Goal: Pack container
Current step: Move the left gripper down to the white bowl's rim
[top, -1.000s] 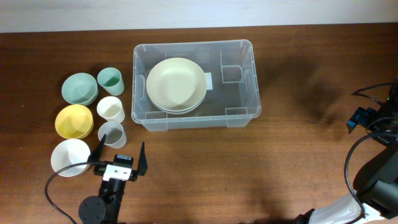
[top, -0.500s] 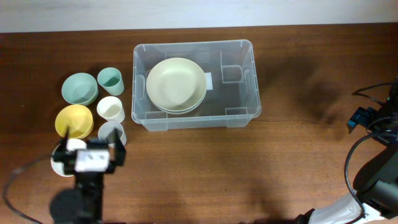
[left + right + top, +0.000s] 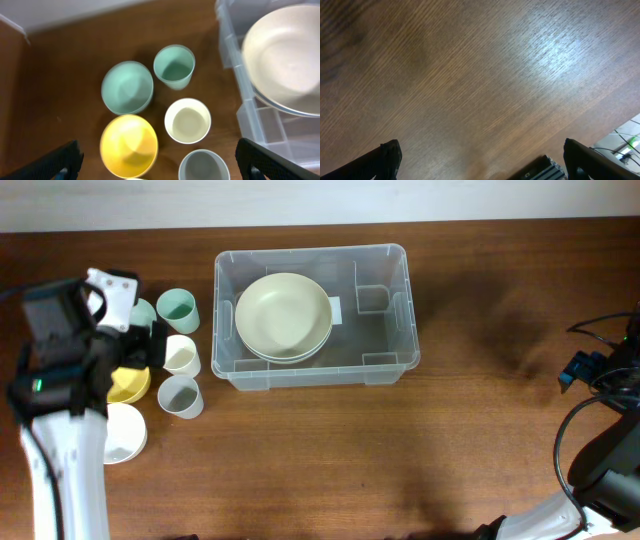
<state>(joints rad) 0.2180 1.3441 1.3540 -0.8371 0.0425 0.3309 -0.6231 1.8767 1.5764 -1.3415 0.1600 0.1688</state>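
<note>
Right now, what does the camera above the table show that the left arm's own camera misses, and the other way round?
Only the overhead view shows the whole container, the white bowl, the left arm itself and the right arm at the table's right edge. Only the left wrist view shows the left gripper with its fingers spread wide, and the mint bowl uncovered. Both show the mint cup, cream cup, grey cup, yellow bowl and the cream bowl in the container.

The left arm [image 3: 62,430] is built of a white lower link and black upper housings, with a white plate mounted on top and a small green light lit at its nine o'clock edge. The right arm [image 3: 605,455] is made up of black segments on a white base link, with black cables looped around it and a blue part fitted near its top. Black fingertips [image 3: 62,159] are seen at the lower corners of both wrist views.
</note>
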